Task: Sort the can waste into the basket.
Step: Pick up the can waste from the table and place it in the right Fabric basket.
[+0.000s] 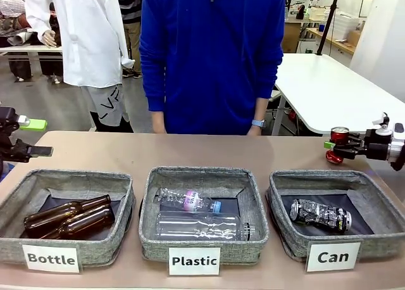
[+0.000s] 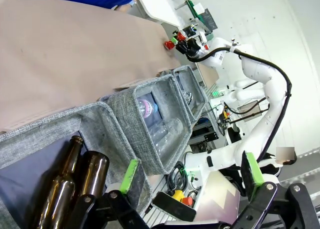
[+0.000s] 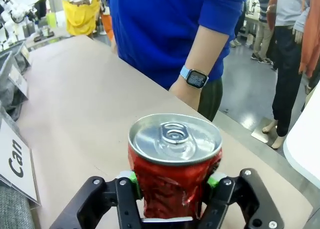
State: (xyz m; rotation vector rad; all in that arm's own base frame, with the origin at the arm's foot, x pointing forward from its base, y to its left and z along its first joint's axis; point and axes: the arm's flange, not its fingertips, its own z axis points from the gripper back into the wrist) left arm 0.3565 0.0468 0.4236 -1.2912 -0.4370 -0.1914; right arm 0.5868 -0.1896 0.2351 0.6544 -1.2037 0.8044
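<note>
Beyond the Can basket (image 1: 278, 192), at the table's (image 1: 190, 152) right edge, the right gripper (image 3: 172, 189) pinches the red can (image 3: 174, 161) upright between its fingers; the basket, holding the black can (image 1: 320, 214), lies just nearer the robot; the left gripper (image 2: 192, 181) is spread, far off.

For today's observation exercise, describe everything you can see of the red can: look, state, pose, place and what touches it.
The red can is a small metal drink can, its red body badly crumpled, with a silver top and pull tab intact. It stands upright between the green pads of the right gripper, which is shut on its sides. In the front view it is at the table's right end, behind the Can basket, not yet inside.
</note>
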